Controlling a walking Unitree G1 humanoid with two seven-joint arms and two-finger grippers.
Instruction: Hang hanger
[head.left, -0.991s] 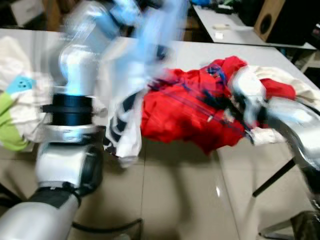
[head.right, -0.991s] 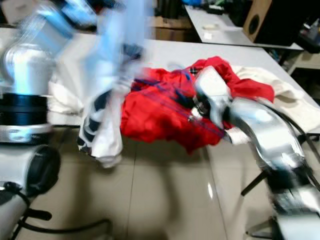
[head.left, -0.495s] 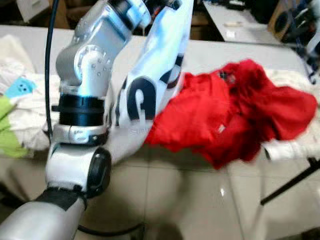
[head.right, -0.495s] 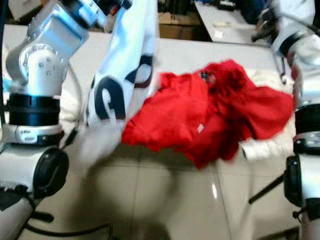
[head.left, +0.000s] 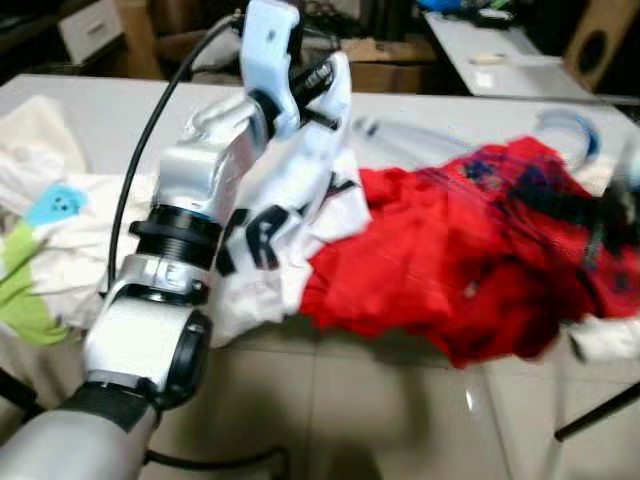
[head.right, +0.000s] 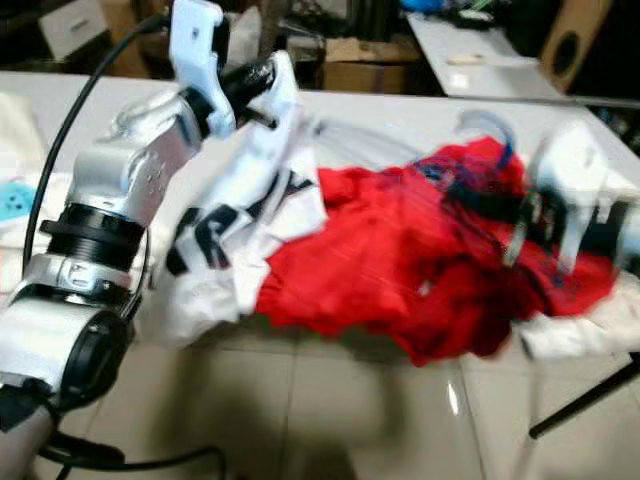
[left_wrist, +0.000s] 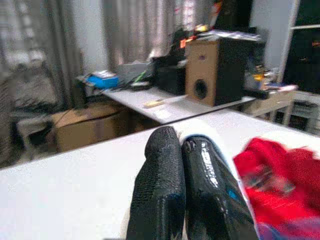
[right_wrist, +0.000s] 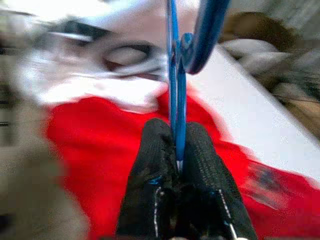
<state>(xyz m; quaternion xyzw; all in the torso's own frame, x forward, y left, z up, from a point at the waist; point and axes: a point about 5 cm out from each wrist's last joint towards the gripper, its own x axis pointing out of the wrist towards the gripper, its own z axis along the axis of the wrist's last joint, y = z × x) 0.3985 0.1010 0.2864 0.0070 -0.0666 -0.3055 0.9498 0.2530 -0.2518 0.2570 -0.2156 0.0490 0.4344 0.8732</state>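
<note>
My left gripper (head.right: 262, 82) is raised over the white table (head.left: 90, 120), shut on a white garment with black lettering (head.left: 275, 230) that hangs from it down to the table edge. In the left wrist view its fingers (left_wrist: 160, 170) press together with white cloth (left_wrist: 202, 132) against them. A red garment (head.left: 450, 260) lies crumpled on the table beside it. My right gripper (right_wrist: 176, 131) is shut on a thin blue hanger (right_wrist: 173, 75) above the red garment (right_wrist: 100, 145). In the eye views the right arm (head.right: 570, 205) is blurred over the red cloth, with the hanger's hook (head.right: 488, 128) faint.
More clothes, white, green and light blue (head.left: 35, 230), lie at the table's left end. A second table (head.left: 500, 65) and a speaker (head.left: 600, 35) stand behind. Tiled floor (head.left: 350, 420) runs along the near edge, with a dark table leg (head.left: 600, 420) at the right.
The left arm has lowered the white garment so it drapes more on the table. The right arm has moved sideways over the red garment, blurred in motion. The view has shifted too.
</note>
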